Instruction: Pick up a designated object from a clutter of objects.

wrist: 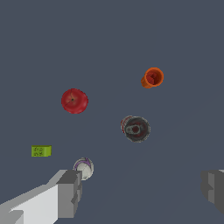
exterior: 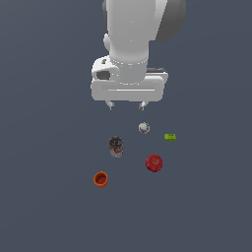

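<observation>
The small orange cup stands upright on the grey floor, nearest the bottom of the exterior view, its reddish inside showing. My gripper hangs high above the clutter, open, with nothing between its fingers. It is well away from the cup, closer to the whitish ball. The red apple and the dark can lie between the ball and the cup.
A small lime-green block lies at the exterior view's right, beyond the apple. All items rest apart from each other on a plain grey surface.
</observation>
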Motion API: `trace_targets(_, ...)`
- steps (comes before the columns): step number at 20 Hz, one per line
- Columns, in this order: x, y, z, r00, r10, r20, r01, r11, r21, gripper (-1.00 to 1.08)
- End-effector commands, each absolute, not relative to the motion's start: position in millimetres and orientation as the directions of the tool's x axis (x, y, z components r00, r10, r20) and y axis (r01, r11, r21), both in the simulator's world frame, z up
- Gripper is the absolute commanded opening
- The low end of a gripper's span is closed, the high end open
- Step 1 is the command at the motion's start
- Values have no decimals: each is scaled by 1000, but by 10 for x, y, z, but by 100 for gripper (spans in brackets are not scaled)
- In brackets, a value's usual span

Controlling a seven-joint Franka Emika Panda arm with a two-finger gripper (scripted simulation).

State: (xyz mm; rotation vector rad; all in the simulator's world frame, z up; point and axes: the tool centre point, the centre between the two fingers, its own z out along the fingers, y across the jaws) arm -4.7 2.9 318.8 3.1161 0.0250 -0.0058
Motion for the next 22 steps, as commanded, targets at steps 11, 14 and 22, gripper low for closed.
trace_targets(11,-31,-111,3334,1000,29,8,29,-999,29,100)
trace_targets(14,-33,-103,3331,1000,29,8,29,-999,29,100)
trace_targets(22,73,-141,3246,1000,0,8,0,-1000,24,100)
